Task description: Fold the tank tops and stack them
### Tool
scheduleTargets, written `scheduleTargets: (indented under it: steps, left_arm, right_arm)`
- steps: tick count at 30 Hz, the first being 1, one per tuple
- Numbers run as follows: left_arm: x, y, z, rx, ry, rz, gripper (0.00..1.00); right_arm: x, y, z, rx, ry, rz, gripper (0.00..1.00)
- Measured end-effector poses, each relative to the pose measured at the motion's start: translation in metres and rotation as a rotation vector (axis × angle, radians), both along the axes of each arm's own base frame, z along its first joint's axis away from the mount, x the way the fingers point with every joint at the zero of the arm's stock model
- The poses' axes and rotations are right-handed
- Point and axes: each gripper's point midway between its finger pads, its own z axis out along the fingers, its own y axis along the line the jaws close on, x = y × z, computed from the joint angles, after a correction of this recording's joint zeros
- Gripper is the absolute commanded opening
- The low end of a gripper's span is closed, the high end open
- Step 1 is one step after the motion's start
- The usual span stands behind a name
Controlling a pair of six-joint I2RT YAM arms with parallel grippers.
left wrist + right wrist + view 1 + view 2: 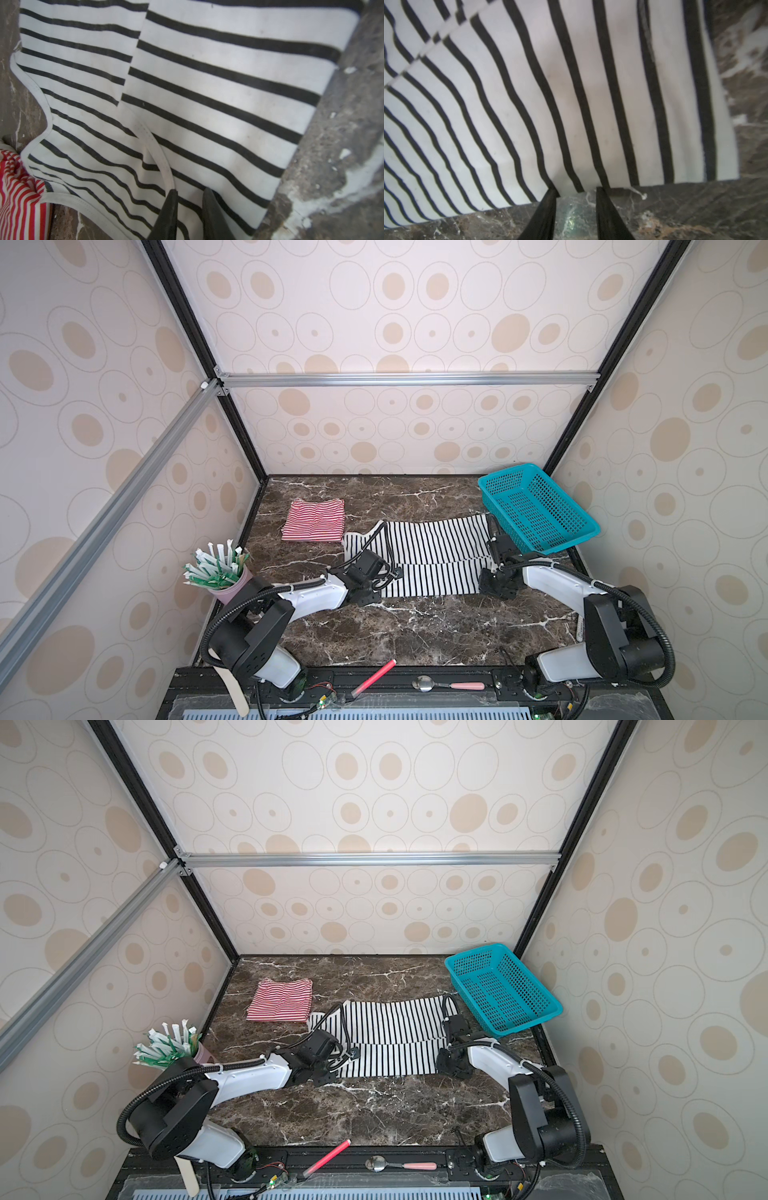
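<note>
Lying across the middle of the surface (pixel 415 635), the black top (pixel 436 543) is spread out flat. Its stripes run from the near edge toward the far edge. Its long near side is folded over onto itself, so a band of cloth lies on top along that side. Its strap end points to the left edge and its straight end points to the right edge.

The left gripper (pixel 190 190) is down on the strap end of the black top. Its jaws are a little apart, and the tips rest on the cloth just beside a white strap. The cloth looks flat in the gap, so nothing is pinched there.

The right gripper (pixel 576 189) is at the near side of the black top, close to its right end. Its jaws are a little apart too. The tips touch the rim of the cloth, and the bare surface shows in the gap. The cloth is a bit wrinkled by one tip.

The red top (pixel 313 520) is folded into a small square. It lies near the left edge, closer to the far edge, just beside the strap end of the black top. I cannot tell if the two touch.

The basket (pixel 540 514) sits at the far right corner, right by the black top's right end. A cup (pixel 235 592) full of wrapped straws (pixel 216 566) stands at the left edge.
</note>
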Motion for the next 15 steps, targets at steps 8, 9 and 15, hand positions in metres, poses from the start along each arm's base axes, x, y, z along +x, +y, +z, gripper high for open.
scheduleTargets:
  steps: [8, 9, 15]
  left_arm:
    - [-0.01, 0.003, 0.0, -0.014, 0.014, -0.012, 0.24]
    - [-0.012, 0.004, 0.0, -0.012, 0.016, -0.012, 0.24]
    - [-0.022, 0.01, 0.003, -0.007, 0.046, -0.017, 0.31]
  right_arm:
    - [-0.027, 0.001, 0.008, 0.006, 0.015, -0.031, 0.38]
    - [-0.03, 0.002, 0.012, 0.009, 0.009, -0.028, 0.39]
    - [-0.035, -0.005, 0.038, 0.0, -0.069, -0.073, 0.47]
